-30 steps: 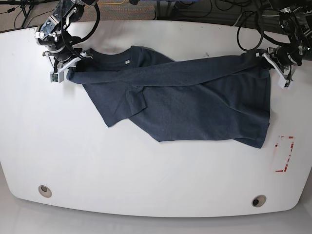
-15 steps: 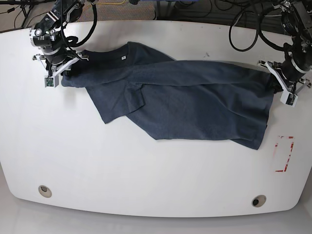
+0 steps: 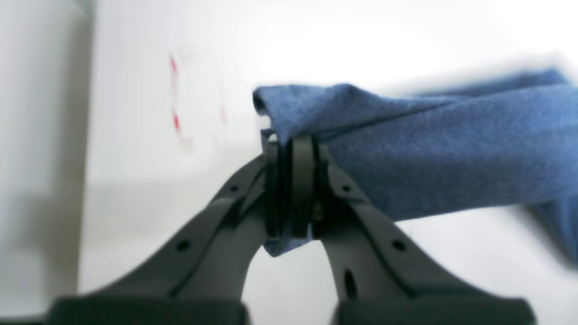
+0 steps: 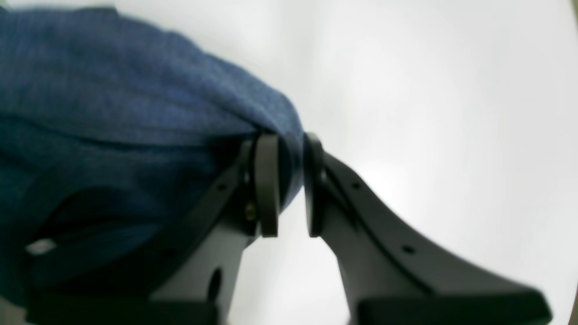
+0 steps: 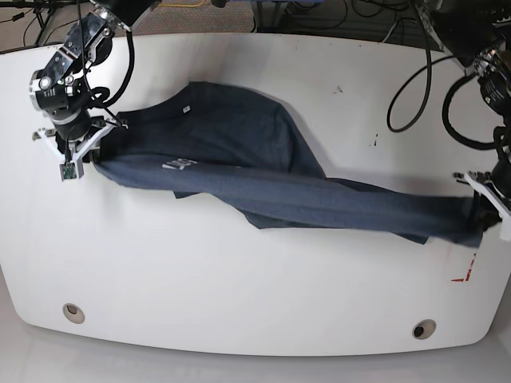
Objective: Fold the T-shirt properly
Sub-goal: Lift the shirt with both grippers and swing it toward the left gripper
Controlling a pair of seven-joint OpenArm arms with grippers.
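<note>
Your left gripper (image 5: 489, 214) and right gripper (image 5: 73, 156) each pinching the T-shirt (image 5: 263, 171) — stretched across white table (image 5: 239, 295), red tape mark (image 5: 467, 275) beside, cables (image 5: 415, 72) behind.

A white table (image 5: 239, 279) with rounded corners fills most of the base view. Two round metal-rimmed holes sit near its lower edge, one at the lower left (image 5: 73, 312) and one at the lower right (image 5: 424, 329). Red tape marks (image 5: 469, 271) lie on the table at the right side; in the left wrist view they appear as blurred red strokes (image 3: 175, 104) at the upper left. Small dark specks (image 5: 339, 89) dot the table's upper right part. Black cables (image 5: 351, 16) run along the top of the frame, behind the table.
</note>
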